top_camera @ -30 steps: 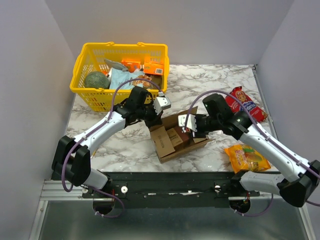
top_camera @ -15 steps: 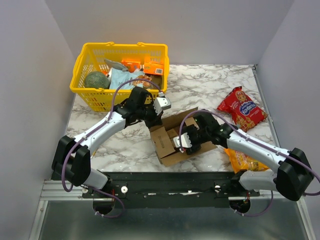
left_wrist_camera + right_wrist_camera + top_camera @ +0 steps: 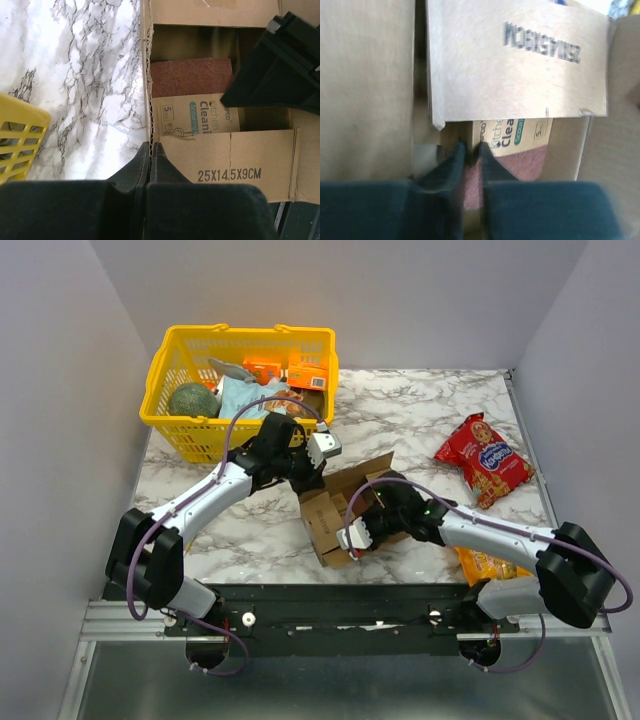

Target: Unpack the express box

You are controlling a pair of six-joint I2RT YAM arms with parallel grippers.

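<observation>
The express box [image 3: 326,526] lies open at the table's middle, flaps spread. My left gripper [image 3: 318,466] is shut on the edge of its far-left wall; the left wrist view shows the fingertips [image 3: 150,148] pinching that cardboard edge, beside a flap [image 3: 240,160] printed 25X14.5X9CM. Inside lies a maroon scouring-pad packet [image 3: 192,80] with a "Kitchen Cleaning" card. My right gripper [image 3: 362,532] reaches down into the box. In the right wrist view its fingers [image 3: 471,150] stand narrowly apart, closed on the packet's [image 3: 520,160] edge under a flap [image 3: 520,75].
A yellow basket [image 3: 180,432] stands at the back left with a green melon [image 3: 192,400] and orange boxes [image 3: 305,372]. A red snack bag [image 3: 485,460] lies at the right. An orange snack bag [image 3: 485,562] lies under my right arm.
My right gripper has swung from the box's right side down and forward into the box, onto the packet. My left gripper has stayed on the box wall.
</observation>
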